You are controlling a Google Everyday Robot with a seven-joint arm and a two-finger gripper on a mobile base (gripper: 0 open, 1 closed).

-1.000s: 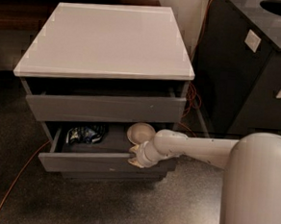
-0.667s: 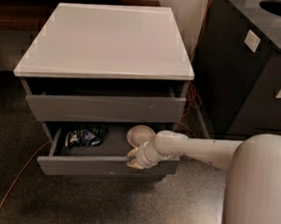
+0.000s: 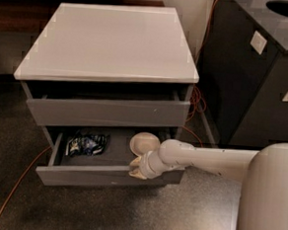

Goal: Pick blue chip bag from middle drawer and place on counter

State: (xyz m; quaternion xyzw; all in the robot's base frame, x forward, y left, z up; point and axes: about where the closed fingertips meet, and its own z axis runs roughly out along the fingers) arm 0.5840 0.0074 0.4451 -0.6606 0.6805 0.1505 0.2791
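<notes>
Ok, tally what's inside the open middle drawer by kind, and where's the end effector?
Blue chip bag: 1
Off-white bowl: 1
Total: 2
End effector: at the front edge of the middle drawer, just in front of the bowl, well right of the bag.

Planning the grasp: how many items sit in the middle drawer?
2: blue chip bag left, bowl right; gripper at middle drawer front beside bowl. Rear may hide more.

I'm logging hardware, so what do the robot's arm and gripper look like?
The arm is an off-white tube with a ringed wrist joint, widening into a bulky off-white shell. The gripper, at the middle drawer's front edge, is cream-coloured. Neither shows markings or cables.
</notes>
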